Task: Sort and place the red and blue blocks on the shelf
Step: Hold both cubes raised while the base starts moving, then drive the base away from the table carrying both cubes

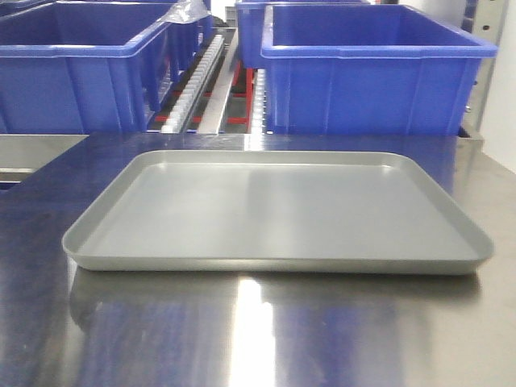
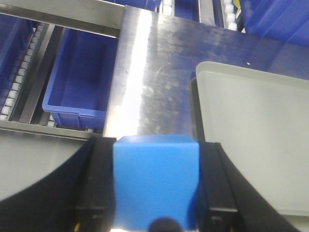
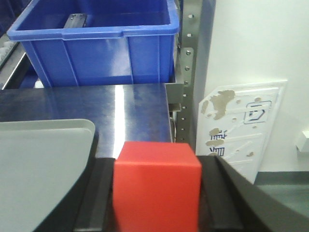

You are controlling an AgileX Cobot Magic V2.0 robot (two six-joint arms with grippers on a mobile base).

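The left gripper [image 2: 155,145] is pinching the blue block [image 2: 154,186]: its two black fingers [image 2: 96,183] press flat against the cube's opposite sides, and the block sits square between them at the bottom of the left wrist view. Above it, at 12 o'clock, runs the steel table [image 2: 149,63]. The grey tray [image 2: 256,145] lies on that table at about 2 o'clock from the block, its rounded corner nearest. At 10 o'clock, lower than the tabletop, a low blue bin [image 2: 77,82] rests beside a roller track [image 2: 21,77].

The right gripper [image 3: 155,150] is likewise clamped on the red block [image 3: 155,188] — a dark finger [image 3: 219,198] on each side, and the cube upright between them. From this block the tray's corner shows at 9 o'clock, the table's edge runs at 12 o'clock, and beyond it stands a deep blue bin [image 3: 101,43]. A perforated steel post [image 3: 186,72] rises at 1 o'clock, and a white panel [image 3: 241,125] with a peeling label leans at 2 o'clock.

From the front, the tray lies flat mid-table, with a left bin [image 1: 72,81] at 11 o'clock and a right bin [image 1: 371,81] at 1 o'clock behind it — roller rails [image 1: 201,81] run between them.
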